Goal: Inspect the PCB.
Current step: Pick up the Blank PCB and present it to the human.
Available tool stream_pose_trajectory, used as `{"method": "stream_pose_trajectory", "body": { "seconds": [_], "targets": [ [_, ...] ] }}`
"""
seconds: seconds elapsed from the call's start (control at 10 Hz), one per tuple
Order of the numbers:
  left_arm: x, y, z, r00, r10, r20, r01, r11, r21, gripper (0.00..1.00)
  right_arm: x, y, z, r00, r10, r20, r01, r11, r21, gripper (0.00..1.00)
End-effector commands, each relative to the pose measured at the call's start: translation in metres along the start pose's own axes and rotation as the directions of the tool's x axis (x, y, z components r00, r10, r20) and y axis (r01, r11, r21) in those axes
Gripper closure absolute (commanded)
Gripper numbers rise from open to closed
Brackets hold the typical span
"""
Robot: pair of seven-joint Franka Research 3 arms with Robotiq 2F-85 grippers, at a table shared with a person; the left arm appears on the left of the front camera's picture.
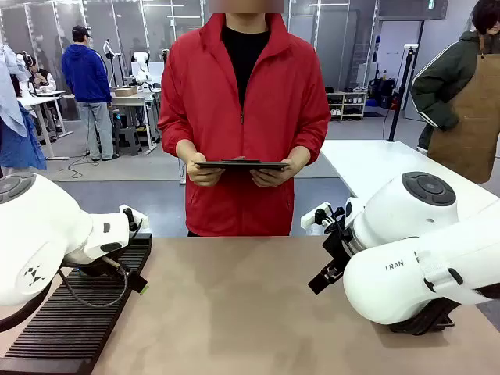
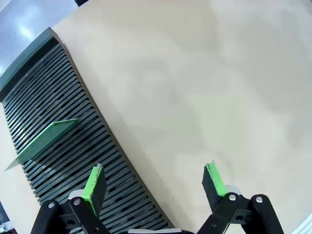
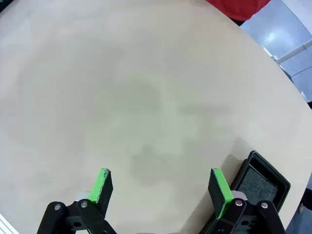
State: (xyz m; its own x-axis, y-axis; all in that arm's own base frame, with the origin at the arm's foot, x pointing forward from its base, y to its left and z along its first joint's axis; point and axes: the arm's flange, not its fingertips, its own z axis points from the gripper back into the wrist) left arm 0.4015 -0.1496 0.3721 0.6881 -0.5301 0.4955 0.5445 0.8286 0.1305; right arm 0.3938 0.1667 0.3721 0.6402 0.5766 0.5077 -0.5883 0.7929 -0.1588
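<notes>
Hovering left gripper (image 2: 154,168): I am holding my left jaws spread wide, nothing between the green pads (image 2: 95,187). One finger is hanging over the slotted black rack (image 2: 73,97) and the other over bare table (image 2: 204,73), so the gap is straddling the rack's long inner edge.
PCB (image 2: 44,139): it is standing tilted in the rack's slots, green and thin, with one corner reaching past the rack's side away from the bare table. It is sitting beyond my left finger, apart from it, and I am not touching it.
Rack: it is lying along the table's left edge, running toward the near left corner, in the front view.
Right gripper (image 3: 160,171): I am holding these jaws spread wide too, pinching nothing, over bare tabletop toward the right side.
Black tray (image 3: 261,183): it is sitting by the table's right edge, just beside one right finger; whether they are touching I cannot tell.
Person (image 1: 242,101): standing at the far edge in a red jacket, holding a dark tablet (image 1: 241,165) flat in both hands.
</notes>
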Motion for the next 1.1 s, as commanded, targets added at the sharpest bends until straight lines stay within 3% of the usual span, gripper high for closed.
{"method": "stream_pose_trajectory", "body": {
  "seconds": [0.0,1.0],
  "targets": [
    [0.0001,-0.0002,0.0,1.0,0.0,0.0,0.0,1.0,0.0,0.0,0.0,0.0,0.0,1.0,0.0,0.0,0.0,1.0,0.0,0.0],
    [0.0001,-0.0004,0.0,1.0,-0.001,0.0,0.001,1.0,0.0,0.0,0.0,0.0,0.0,1.0,0.002,0.0,-0.002,1.0,0.0,0.0]
  ]
}}
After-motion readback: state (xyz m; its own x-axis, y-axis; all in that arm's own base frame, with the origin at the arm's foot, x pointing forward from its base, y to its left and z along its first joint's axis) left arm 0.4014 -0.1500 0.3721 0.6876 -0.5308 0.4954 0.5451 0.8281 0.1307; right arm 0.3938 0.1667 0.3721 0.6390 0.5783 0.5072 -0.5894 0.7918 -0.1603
